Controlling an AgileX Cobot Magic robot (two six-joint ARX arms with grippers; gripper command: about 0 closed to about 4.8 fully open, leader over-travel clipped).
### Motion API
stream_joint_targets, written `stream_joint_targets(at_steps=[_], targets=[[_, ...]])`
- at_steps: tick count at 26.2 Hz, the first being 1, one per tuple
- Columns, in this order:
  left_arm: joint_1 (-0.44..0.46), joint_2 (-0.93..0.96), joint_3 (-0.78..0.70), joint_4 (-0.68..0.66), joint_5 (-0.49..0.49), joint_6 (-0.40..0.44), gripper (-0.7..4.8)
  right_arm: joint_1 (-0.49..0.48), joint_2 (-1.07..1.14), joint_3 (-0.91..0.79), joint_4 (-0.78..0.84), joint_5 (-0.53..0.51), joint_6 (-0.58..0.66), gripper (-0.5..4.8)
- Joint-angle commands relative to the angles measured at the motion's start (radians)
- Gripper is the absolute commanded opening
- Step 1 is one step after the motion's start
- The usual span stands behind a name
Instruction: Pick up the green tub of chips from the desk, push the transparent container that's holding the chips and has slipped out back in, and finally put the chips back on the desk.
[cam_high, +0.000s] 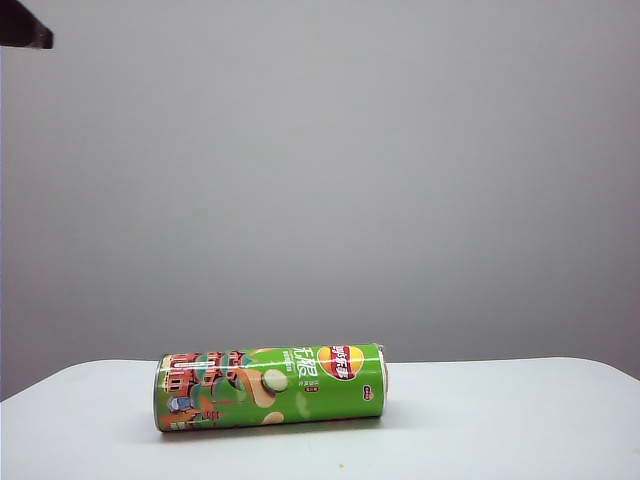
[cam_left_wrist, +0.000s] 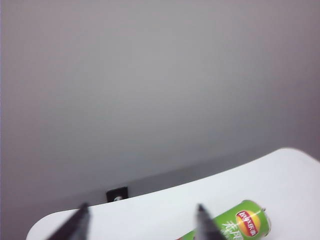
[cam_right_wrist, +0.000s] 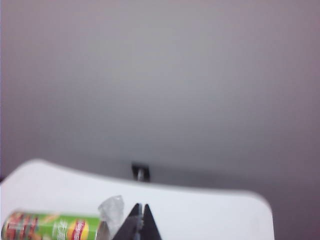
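The green tub of chips (cam_high: 270, 387) lies on its side on the white desk (cam_high: 500, 420), logo end to the right. Neither gripper shows in the exterior view. In the left wrist view my left gripper (cam_left_wrist: 141, 209) is open above the desk (cam_left_wrist: 280, 175), with nothing between its fingertips and the tub (cam_left_wrist: 245, 225) off to one side. In the right wrist view my right gripper (cam_right_wrist: 141, 207) is shut, its tips pressed together. Beside them a crumpled transparent piece shows in front of the tub's (cam_right_wrist: 50, 226) end. The chips are hidden.
A plain grey wall stands behind the desk, with a dark wall socket (cam_left_wrist: 117, 194) (cam_right_wrist: 140, 172) low on it. A dark object (cam_high: 22, 25) juts into the exterior view's top left corner. The desk's rounded edges show in both wrist views.
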Motion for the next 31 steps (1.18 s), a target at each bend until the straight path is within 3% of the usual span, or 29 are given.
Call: stream_joint_targets(at_steps=[1,5,7,9,12,21,27,31], targets=[[0.005,-0.021,-0.048,0.051,-0.004,-0.005,2.35,0.0,-0.056,-0.041,0.043,0.021,0.007,-0.09],[0.069,-0.022,-0.138,0.154,-0.003,-0.071,2.34,0.0,-0.101,-0.113,0.126,0.016,0.06,-0.09],[0.148,-0.022,-0.198,0.237,0.055,-0.121,2.28,0.0,-0.112,-0.169,0.192,-0.006,0.096,-0.08],[0.234,-0.023,-0.216,0.223,0.132,-0.12,2.05,0.001,-0.113,-0.217,0.243,-0.029,0.123,-0.08],[0.285,-0.023,-0.216,0.169,0.193,-0.117,2.03,0.001,-0.114,-0.25,0.251,-0.021,0.141,-0.09],[0.287,-0.117,-0.217,0.09,0.187,-0.162,1.78,0.001,-0.282,-0.321,0.216,0.119,0.137,-0.09],[0.287,-0.351,-0.217,-0.141,0.147,-0.133,1.72,0.001,-0.317,-0.341,0.204,0.153,0.147,-0.09],[0.286,-0.352,-0.218,-0.182,0.117,-0.116,1.47,0.0,-0.327,-0.384,0.2,0.163,0.158,-0.09]])
